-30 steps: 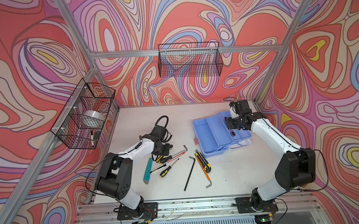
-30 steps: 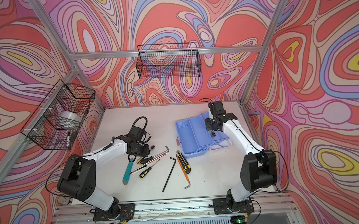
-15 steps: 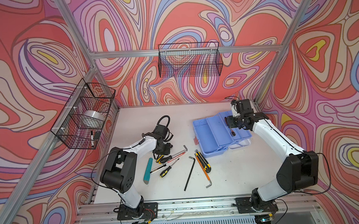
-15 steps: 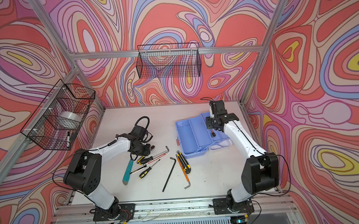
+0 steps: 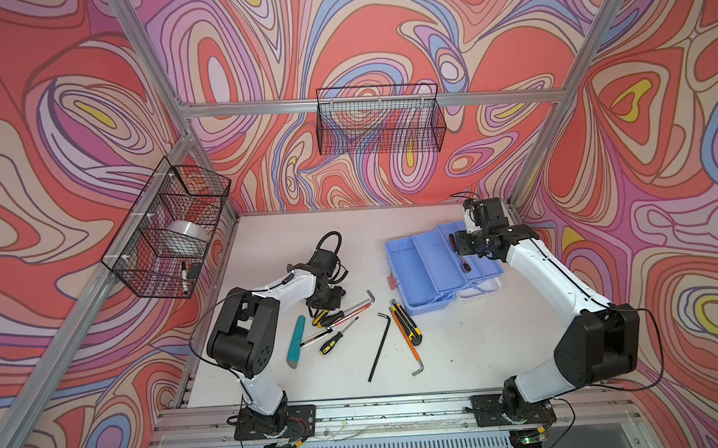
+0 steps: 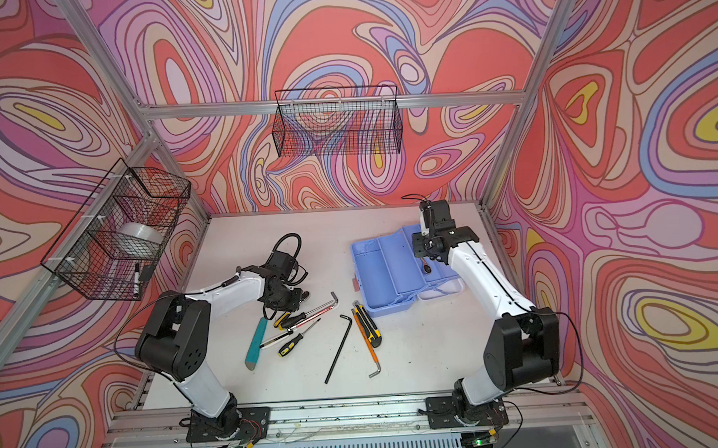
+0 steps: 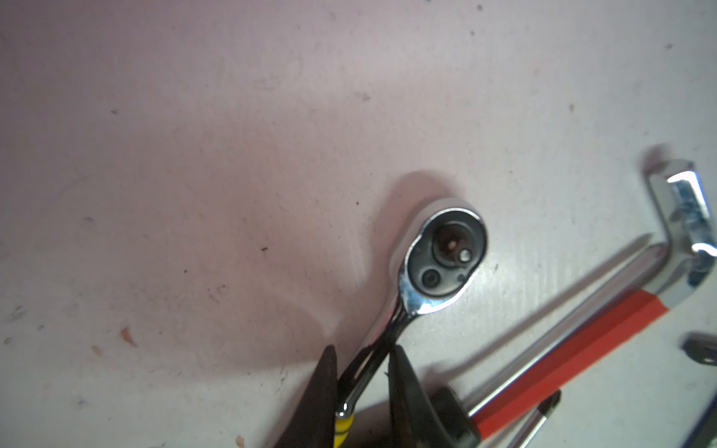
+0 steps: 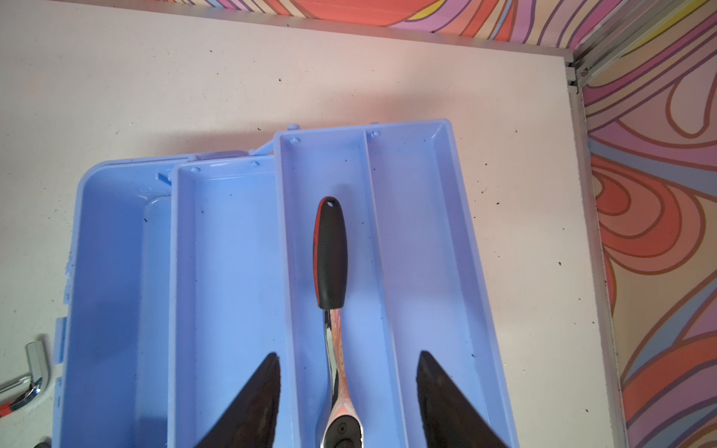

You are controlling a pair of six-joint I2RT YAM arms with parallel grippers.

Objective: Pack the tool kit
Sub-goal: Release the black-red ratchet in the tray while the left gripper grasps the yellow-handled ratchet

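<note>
Swirled red, pink and lilac walls close in a white counter (image 5: pixel 458 354). A back basket (image 5: pixel 380 120) of black wire hangs on the far wall, and a side basket (image 5: pixel 170 233) on the left wall holds a tape roll (image 5: pixel 187 236).

The toolbox (image 5: pixel 417 272) sits open at the right rear of the counter. Its blue trays are stepped out side by side and its pale blue handle (image 5: pixel 483 288) shows at the near right edge. The right claw (image 8: pixel 349 353) hangs over the outermost tray with its fingers (image 8: pixel 252 403) spread wide, gripping nothing. Between them, touching neither, a red ratchet (image 8: pixel 329 252) lies along one of that tray's two channels, the one nearer the rest of the box.

The left claw (image 5: pixel 329 303) is down at the counter left of centre, at the far end of a loose spread of tools. In the left wrist view its fingers (image 7: pixel 407 399) flank the shank of a yellow ratchet (image 7: pixel 446 260) just above the yellow-banded grip. They are drawn in close, but I cannot tell whether they pinch it.

Just beside that ratchet lies a chrome hex key (image 7: pixel 582 341) with a red band. Nearer the front lie a teal tool (image 5: pixel 296 340), a screwdriver (image 5: pixel 329 346), a black hex key (image 5: pixel 379 349), a knife (image 5: pixel 407 325) and an orange hex key (image 5: pixel 408 349).
</note>
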